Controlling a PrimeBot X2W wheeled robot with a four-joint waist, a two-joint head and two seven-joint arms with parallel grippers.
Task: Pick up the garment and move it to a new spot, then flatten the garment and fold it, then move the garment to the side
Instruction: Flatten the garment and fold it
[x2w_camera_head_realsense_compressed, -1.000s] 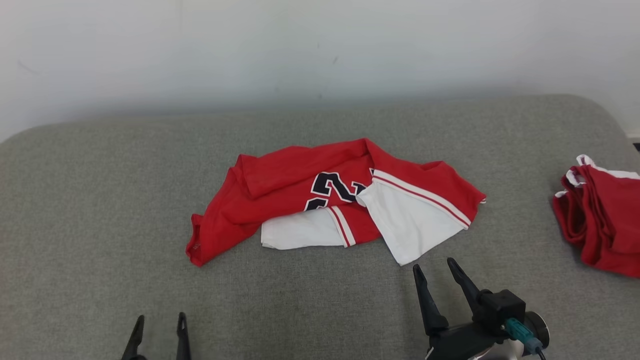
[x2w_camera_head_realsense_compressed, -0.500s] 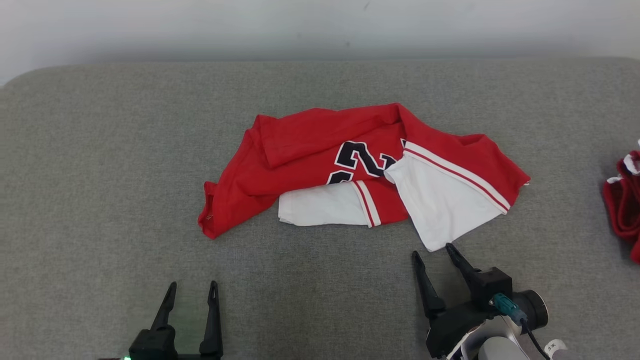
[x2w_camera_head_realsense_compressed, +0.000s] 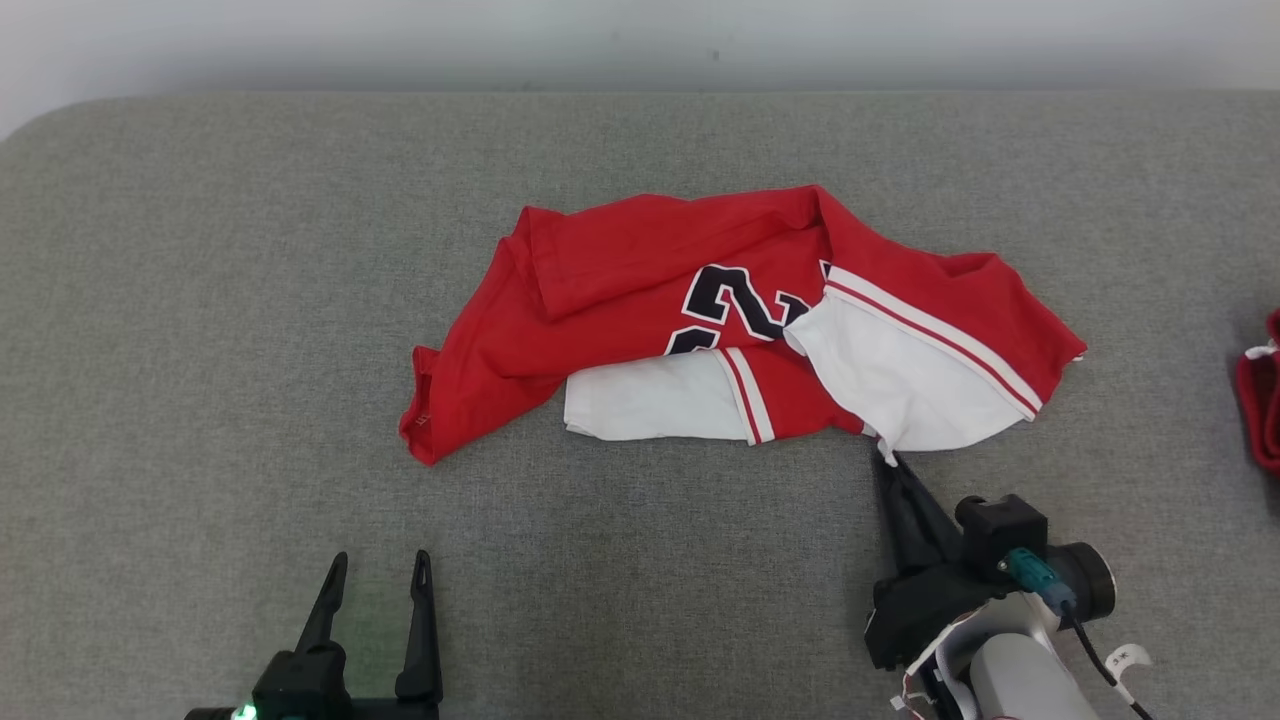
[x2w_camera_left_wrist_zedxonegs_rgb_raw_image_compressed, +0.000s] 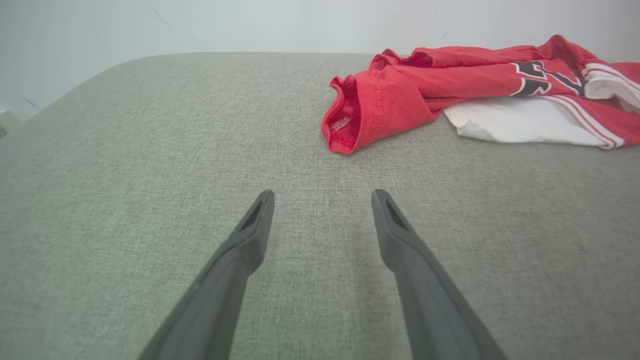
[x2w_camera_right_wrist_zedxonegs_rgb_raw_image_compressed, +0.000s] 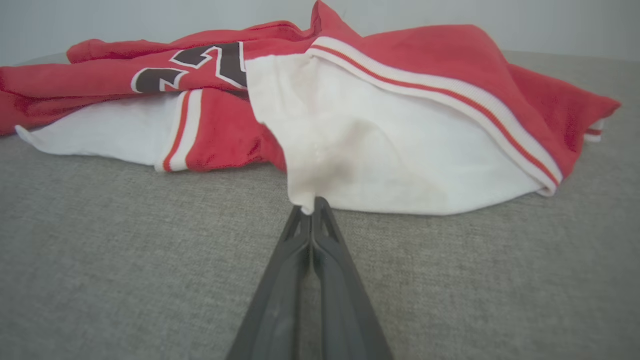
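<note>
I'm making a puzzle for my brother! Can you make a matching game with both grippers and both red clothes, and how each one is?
1 left gripper
2 right gripper
3 jersey
4 second red garment

A crumpled in the middle
B at the far right edge
C open, holding nothing
D shut on a white corner

Pairs: 1-C, 2-D, 3-A, 4-B

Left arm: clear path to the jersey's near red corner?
Probably yes: only bare grey upholstery lies between the open left fingers and the jersey's red corner; nothing blocks it.
</note>
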